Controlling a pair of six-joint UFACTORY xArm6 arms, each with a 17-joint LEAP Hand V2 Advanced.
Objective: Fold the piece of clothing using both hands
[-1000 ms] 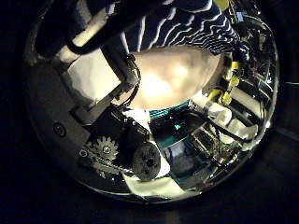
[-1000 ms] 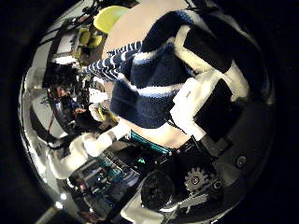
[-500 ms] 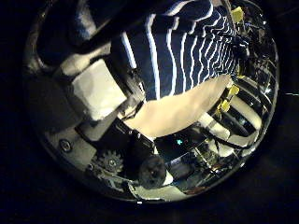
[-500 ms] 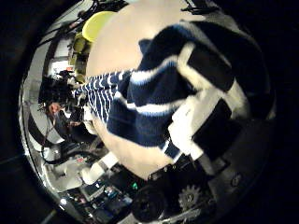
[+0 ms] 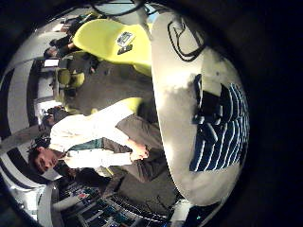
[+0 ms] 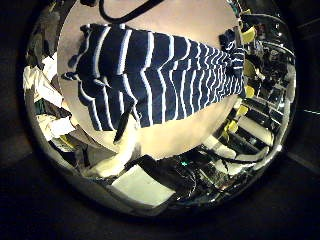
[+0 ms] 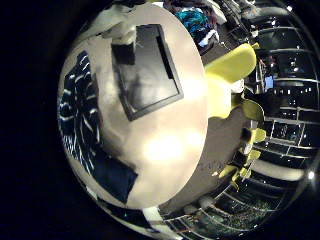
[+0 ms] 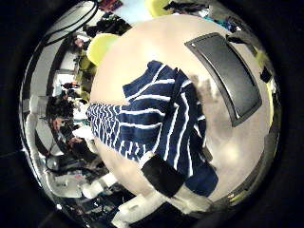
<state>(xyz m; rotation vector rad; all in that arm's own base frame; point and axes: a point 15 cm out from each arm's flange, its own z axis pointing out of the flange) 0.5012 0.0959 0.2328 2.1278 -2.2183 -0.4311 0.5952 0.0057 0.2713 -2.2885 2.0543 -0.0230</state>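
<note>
The striped garment [image 6: 160, 75] lies on the bench [image 8: 171, 47], partly folded, sleeves bunched and untidy; a final fold appears outstanding. Both hands hover above it. Whether their fingers are released or clenched, I cannot tell.

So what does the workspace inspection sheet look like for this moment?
Surface: round table, pale top, mostly bare.
Job's things: striped garment lies spread on the table, somewhat rumpled. I cannot tell how far it is folded.
Clutter: flat black rectangular panel on the table beside the garment.
Hands: left hand and right hand are both above the garment, fingers relaxed, holding nothing.
Cables: one looped cable lies on the table, apart from the garment.
Surroundings: chairs stand around the table.
</note>
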